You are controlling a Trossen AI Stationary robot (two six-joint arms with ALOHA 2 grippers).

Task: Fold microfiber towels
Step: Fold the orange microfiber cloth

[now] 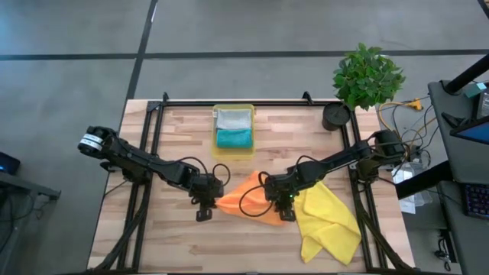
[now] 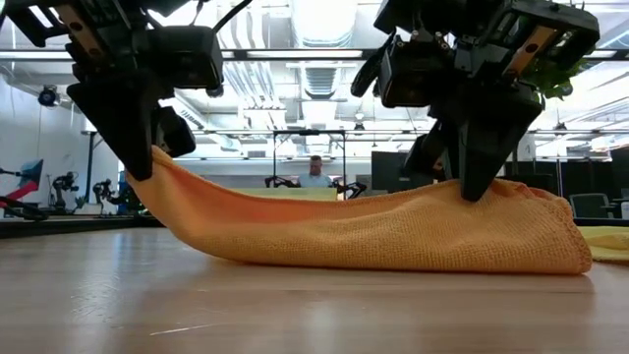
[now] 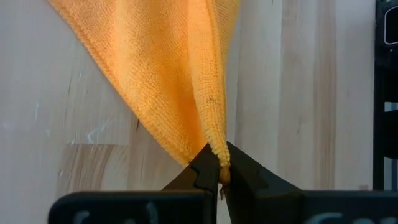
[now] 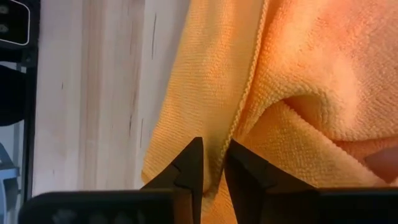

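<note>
The orange towel (image 1: pixel 246 197) lies at the table's middle, its right part heaped in folds on the wood. My left gripper (image 1: pixel 208 205) is shut on the towel's left corner, which is raised off the table. My right gripper (image 1: pixel 284 208) stands slightly open on the towel's right part (image 2: pixel 491 226), a narrow gap between its fingers. The yellow towel (image 1: pixel 328 223) lies crumpled on the table right of it. The grey towel (image 1: pixel 233 118) and the teal towel (image 1: pixel 233 138) lie folded in the tray (image 1: pixel 216 149). My left gripper (image 3: pixel 222 163) pinches the orange towel's pointed corner (image 3: pixel 217 149) between its two fingertips, slanting down from the table's left. The corner is held above the table, and the cloth runs down from it in a slope (image 2: pixel 226 211) to the part that lies on the wood. My right gripper (image 4: pixel 214 163) comes slanting down from the right, its fingertips (image 2: pixel 472 187) set on top of the towel's heaped right part. The hemmed edge (image 4: pixel 239 118) runs into the gap between the fingers. Whether it still pinches this edge, I cannot tell.
A potted plant (image 1: pixel 367 75) and a dark round thing (image 1: pixel 335 116) stand at the far right corner. A black frame (image 1: pixel 153 137) runs along the table's sides. Bare wood (image 1: pixel 191 244) lies along the near edge. A person (image 2: pixel 314 172) sits in the room beyond.
</note>
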